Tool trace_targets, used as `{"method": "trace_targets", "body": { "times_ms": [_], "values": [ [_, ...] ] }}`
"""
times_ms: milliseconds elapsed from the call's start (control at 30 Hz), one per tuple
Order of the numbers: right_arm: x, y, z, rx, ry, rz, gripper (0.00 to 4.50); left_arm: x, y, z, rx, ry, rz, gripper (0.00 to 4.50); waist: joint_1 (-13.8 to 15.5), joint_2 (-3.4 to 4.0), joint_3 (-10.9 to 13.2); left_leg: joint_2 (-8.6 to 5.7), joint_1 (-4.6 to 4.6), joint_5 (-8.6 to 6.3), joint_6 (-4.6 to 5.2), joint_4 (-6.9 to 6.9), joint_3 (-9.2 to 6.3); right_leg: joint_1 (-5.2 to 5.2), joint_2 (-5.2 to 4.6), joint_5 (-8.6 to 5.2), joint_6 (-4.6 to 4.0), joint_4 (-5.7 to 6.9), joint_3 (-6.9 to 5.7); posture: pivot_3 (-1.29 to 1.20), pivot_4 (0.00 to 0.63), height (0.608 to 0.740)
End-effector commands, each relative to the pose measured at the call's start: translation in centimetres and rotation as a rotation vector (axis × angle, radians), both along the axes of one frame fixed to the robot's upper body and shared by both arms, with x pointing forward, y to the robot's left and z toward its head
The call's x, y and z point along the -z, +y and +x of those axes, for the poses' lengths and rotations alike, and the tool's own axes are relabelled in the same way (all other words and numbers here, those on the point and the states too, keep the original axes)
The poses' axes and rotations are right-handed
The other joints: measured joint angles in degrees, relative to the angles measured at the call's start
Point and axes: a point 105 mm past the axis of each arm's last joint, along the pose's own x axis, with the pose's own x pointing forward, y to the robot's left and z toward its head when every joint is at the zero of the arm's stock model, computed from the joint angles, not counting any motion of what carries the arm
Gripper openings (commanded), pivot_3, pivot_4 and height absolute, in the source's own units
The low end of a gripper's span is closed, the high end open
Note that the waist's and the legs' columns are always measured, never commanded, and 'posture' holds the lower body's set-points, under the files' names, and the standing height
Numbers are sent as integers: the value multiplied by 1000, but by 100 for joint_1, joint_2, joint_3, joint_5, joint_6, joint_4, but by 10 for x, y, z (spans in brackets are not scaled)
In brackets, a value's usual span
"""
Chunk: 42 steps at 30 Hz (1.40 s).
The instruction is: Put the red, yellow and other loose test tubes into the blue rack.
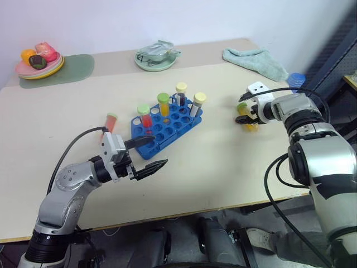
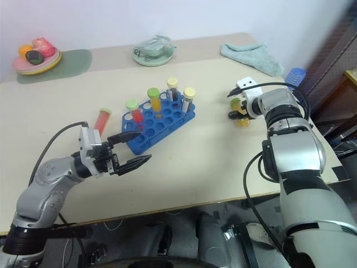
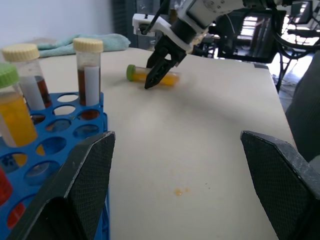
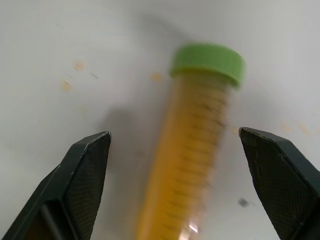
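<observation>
Right gripper (image 4: 175,175) is straddling the yellow tube (image 4: 192,150), jaws open and not yet gripping, near the desk's (image 1: 223,162) right edge; it should close mid-body, below the green cap (image 4: 207,62). Left gripper (image 1: 148,153) is hovering open beside the blue rack (image 1: 167,125) mid-desk; red tube (image 1: 110,121) is lying just left of it.

A beige table (image 1: 223,167) stands against a seemingly pale wall (image 1: 167,19).

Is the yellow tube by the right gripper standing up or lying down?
Lying down. The yellow tube rests on its side on the table, green cap sideways, between the open fingers of the right gripper.
</observation>
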Motion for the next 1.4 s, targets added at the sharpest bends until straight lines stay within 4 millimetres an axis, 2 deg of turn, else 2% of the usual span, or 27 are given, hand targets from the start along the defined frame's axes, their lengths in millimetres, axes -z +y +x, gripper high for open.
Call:
{"method": "trace_targets", "body": {
  "times_ms": [33,167,300,400,467,633,733,867,967,1067,1200,1400],
  "values": [
    [-21,7,7,-20,-51,6,2924,-12,0,-5,3,-55,-13,4102,9,0,0,0,0,0,0,0,0,0,0,0,0,-1,0,0,150,740],
    [-21,9,6,-37,-44,-6,890,-13,0,-4,0,-54,-12,4102,1,0,0,0,0,0,0,0,0,0,0,0,0,0,0,0,150,740],
    [-21,5,5,-45,-46,-15,890,-13,1,-3,4,-54,-11,4102,2,0,0,0,1,0,0,0,0,0,0,0,0,0,0,0,150,740],
    [-31,11,6,-74,-64,46,890,-12,1,-3,8,-54,-9,4102,1,0,0,0,1,0,0,0,0,0,0,0,0,0,0,0,150,740],
    [-45,25,6,-161,-94,132,890,-12,2,-2,10,-53,-7,4102,1,1,0,0,0,0,0,0,0,0,0,0,0,0,0,0,150,740],
    [-63,49,-3,-304,-69,290,890,-12,0,-1,22,-50,-7,4102,-17,4,2,1,2,0,0,0,0,-1,2,0,0,3,0,0,150,740],
    [-65,58,-6,-324,-67,351,890,-12,0,0,30,-49,-7,4102,-2,4,2,2,2,-1,-1,0,0,-1,2,0,0,3,0,0,150,740],
    [-64,85,-19,-394,-35,465,890,-14,-1,3,55,-47,0,4102,20,3,1,2,0,-2,-2,0,-3,-1,2,0,0,2,-1,0,150,740],
    [-64,102,-29,-450,-20,498,890,-14,1,5,62,-49,4,4102,21,3,1,2,-2,-2,-2,3,-3,-2,1,0,0,3,-1,0,150,740],
    [-54,119,-40,-518,11,468,890,-15,0,7,69,-50,5,4102,19,3,1,2,-6,-2,-2,4,-2,-7,1,0,0,4,-1,0,150,740],
    [-55,119,-39,-490,-4,462,890,-15,0,6,66,-52,5,4102,-16,3,1,2,-3,-2,-4,5,0,-8,1,1,0,9,-1,0,150,740],
    [-68,98,-20,-315,-132,520,890,-14,1,4,51,-50,4,4102,9,3,1,4,-4,-1,-5,6,0,-7,2,3,-3,9,-1,0,150,740]
  ]
}}
